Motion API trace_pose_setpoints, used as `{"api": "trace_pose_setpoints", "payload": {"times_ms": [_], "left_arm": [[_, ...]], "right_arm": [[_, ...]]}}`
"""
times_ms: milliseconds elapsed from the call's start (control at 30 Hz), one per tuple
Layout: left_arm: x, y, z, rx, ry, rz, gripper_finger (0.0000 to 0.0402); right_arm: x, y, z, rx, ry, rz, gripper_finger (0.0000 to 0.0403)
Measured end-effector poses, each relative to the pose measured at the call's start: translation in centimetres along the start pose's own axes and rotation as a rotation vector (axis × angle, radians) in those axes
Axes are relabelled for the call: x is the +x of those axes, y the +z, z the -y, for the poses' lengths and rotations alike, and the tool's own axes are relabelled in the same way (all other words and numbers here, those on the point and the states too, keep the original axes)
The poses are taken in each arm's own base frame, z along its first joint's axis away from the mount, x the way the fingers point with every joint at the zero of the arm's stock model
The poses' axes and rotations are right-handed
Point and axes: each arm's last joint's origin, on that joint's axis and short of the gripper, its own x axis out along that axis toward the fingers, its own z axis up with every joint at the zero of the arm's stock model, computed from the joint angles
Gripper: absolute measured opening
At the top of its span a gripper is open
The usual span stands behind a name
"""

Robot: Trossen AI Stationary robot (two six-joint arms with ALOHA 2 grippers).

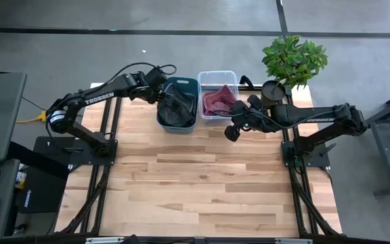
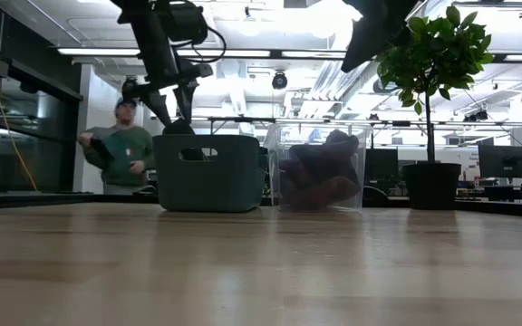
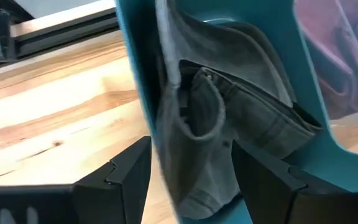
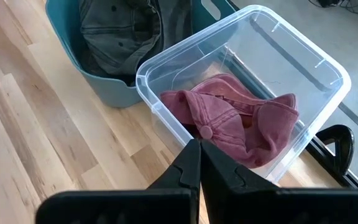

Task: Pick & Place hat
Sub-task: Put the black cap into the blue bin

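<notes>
A dark grey hat (image 3: 210,124) lies crumpled inside the teal bin (image 1: 181,81), up against one wall (image 3: 135,62); it also shows in the high view (image 1: 176,112) and the right wrist view (image 4: 120,28). My left gripper (image 3: 191,146) hovers over that bin (image 2: 208,172), slanting down and open. One finger is over the bin's wall and the other inside, with the hat between them. My right gripper (image 4: 199,149) waits shut above the table (image 1: 232,132), near the clear bin (image 4: 309,56) holding a maroon hat (image 4: 229,118). My left gripper has its open fingers (image 3: 260,180) on either side of the grey hat's bunched cloth (image 3: 194,112), coming from above at a slant. Whether a finger touches the cloth, I cannot tell. The hat rests in the bin, not lifted.
The teal bin and the clear bin (image 1: 217,73) stand side by side at the table's far edge. A potted plant (image 1: 293,61) stands at the far right corner. A person (image 2: 120,149) stands in the room behind. Bare wood (image 1: 195,183) fills the near half.
</notes>
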Motion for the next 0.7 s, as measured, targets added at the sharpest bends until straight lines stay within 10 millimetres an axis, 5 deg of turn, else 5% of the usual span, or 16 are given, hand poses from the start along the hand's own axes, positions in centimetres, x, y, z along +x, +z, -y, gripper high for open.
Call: {"api": "trace_pose_setpoints", "payload": {"times_ms": [233,500,700], "left_arm": [[1.3,0.0,0.3,-0.026,0.008,-0.036,0.0171],[2.3,0.0,0.5,-0.04,0.034,-0.061,0.0018],[2.4,0.2,0.6,-0.064,0.033,-0.033,0.0004]], "right_arm": [[-0.2,-0.1,-0.4,-0.008,0.009,0.005,0.0],[-0.5,-0.3,-0.7,-0.012,0.019,0.008,0.0],[-0.5,-0.3,-0.8,-0.006,0.019,0.009,0.0]]}}
